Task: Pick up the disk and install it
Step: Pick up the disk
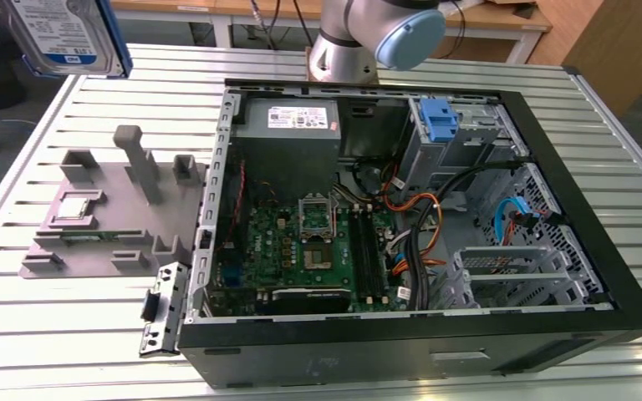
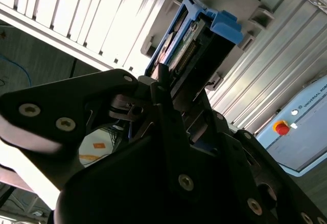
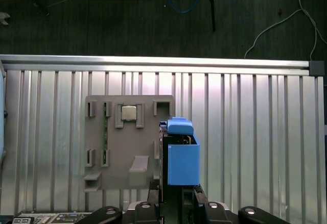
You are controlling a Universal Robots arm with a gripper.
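The disk (image 1: 59, 33), a silver drive with a white-and-blue label and blue rails, hangs high above the table at the exterior view's far left. Both wrist views show the gripper (image 2: 171, 83) shut on it, its black fingers (image 2: 163, 112) clamping the drive's flat sides. The drive's blue rail (image 3: 182, 157) sticks out past the gripper (image 3: 176, 198), and its connector edge (image 2: 186, 53) faces outward. Below the held drive lies the grey fixture plate (image 3: 127, 142).
The open computer case (image 1: 588, 242) lies on the slatted metal table (image 1: 64, 334), with a motherboard (image 1: 310, 242), a grey power-supply box (image 1: 287, 125) and a bare blue bracket (image 1: 438, 117) in the drive bay. The grey fixture plate (image 1: 98, 221) has upright posts. The arm's base (image 1: 354, 38) stands behind the case.
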